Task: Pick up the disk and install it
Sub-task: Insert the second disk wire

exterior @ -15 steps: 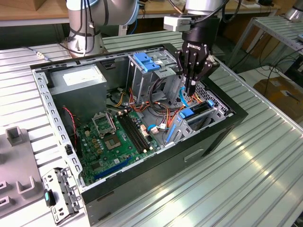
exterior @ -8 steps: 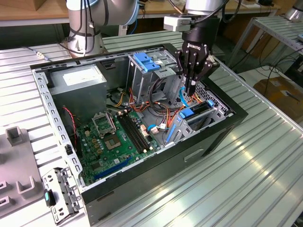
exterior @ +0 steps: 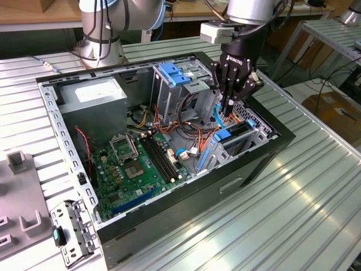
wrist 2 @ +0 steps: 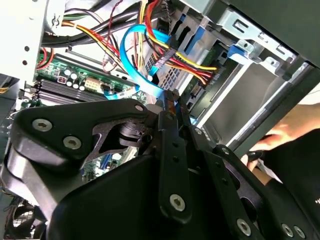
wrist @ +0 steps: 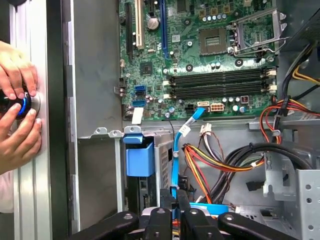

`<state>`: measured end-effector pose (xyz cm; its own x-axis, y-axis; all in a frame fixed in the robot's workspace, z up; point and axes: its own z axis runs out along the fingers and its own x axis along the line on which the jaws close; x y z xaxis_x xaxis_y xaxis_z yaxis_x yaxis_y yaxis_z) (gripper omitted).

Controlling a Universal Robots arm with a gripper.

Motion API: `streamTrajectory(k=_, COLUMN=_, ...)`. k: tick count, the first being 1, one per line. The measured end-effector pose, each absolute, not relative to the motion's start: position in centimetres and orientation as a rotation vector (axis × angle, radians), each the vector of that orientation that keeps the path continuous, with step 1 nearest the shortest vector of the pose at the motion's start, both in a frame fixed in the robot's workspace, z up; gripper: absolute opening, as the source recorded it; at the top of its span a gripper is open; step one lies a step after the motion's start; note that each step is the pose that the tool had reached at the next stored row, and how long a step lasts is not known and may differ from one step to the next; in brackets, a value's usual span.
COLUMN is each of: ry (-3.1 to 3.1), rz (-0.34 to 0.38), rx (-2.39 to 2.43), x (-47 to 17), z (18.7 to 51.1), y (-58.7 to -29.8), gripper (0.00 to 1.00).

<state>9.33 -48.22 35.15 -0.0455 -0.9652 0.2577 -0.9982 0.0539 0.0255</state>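
Note:
The open computer case (exterior: 271, 148) lies on the metal table. My gripper (exterior: 227, 105) reaches down into its corner on the exterior view's right, just above the drive bay (exterior: 251, 141). The disk (exterior: 237, 134) sits on edge in that bay, dark, with blue side rails; its blue rail tab (wrist: 140, 159) shows in the first wrist view. The fingers are nearly closed in both wrist views. A blue data cable (wrist: 174, 155) runs straight into the fingertips (wrist 2: 170, 102), so the gripper (wrist: 171, 200) looks shut on its end.
The green motherboard (exterior: 135, 164), a grey power supply (exterior: 93, 96) and a blue-tabbed metal cage (exterior: 171, 84) fill the case. Red, yellow and orange wires (wrist: 220, 162) crowd the bay. A person's hands (wrist: 17, 115) rest on a blue-lit button beside the case.

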Motion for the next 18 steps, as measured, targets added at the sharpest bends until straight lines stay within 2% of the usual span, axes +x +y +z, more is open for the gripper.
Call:
streamTrajectory(k=9, ry=-2.15, rz=0.218, rx=2.041, x=9.3, z=35.0, y=-51.1, gripper=0.16)
streamTrajectory(k=18, ry=-2.152, rz=0.218, rx=2.044, x=9.3, z=35.0, y=-51.2, gripper=0.16)
